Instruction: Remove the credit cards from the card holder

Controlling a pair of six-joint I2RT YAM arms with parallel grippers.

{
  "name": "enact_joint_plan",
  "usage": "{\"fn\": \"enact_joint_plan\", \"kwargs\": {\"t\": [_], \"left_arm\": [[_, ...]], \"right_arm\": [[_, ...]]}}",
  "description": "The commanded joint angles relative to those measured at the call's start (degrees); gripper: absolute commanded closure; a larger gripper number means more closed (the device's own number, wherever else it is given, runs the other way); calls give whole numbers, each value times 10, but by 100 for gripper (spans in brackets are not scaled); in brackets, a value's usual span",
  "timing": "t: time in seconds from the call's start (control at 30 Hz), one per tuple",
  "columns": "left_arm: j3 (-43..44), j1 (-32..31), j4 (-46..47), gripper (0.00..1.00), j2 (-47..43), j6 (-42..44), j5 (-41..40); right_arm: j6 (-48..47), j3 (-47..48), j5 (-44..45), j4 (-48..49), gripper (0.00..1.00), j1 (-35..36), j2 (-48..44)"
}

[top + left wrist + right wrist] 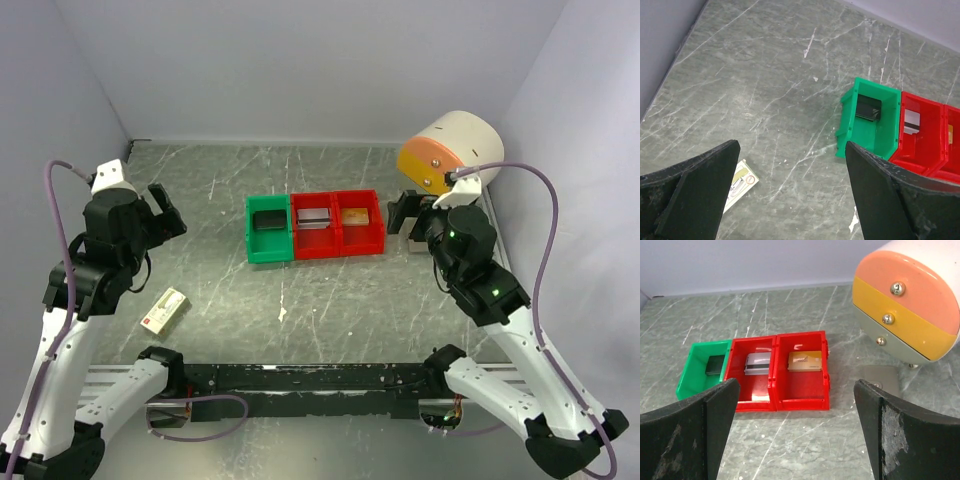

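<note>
- Card holder [314, 217], seemingly the black piece, is lying in the green bin, well apart from both arms.
- Left gripper [791, 145] is hanging released and empty, looking toward the green bin [846, 131].
- Right gripper [796, 384] is gaping empty, facing the bins; descending straight between the bin walls looks wisest.

Credit card [804, 361] in rightmost red bin [803, 403]

Table [350, 300]: grey-green marbled top, scratched. Mid-table, one row, walls touching: green bin [268, 256], middle red bin [315, 248], right red bin [362, 244]. White-and-red box [164, 310] lies flat near left, well apart from the bins. Round white-orange drum [450, 150] at far right corner.
</note>
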Motion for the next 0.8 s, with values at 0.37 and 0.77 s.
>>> {"fn": "enact_joint_plan", "kwargs": {"t": [0.37, 0.77], "left_arm": [[-53, -33, 56, 4, 72, 1, 163], [-135, -77, 84, 4, 104, -12, 251]], "right_arm": [[90, -47, -168, -28, 0, -158, 113], [120, -46, -100, -67, 0, -226, 271]]}}
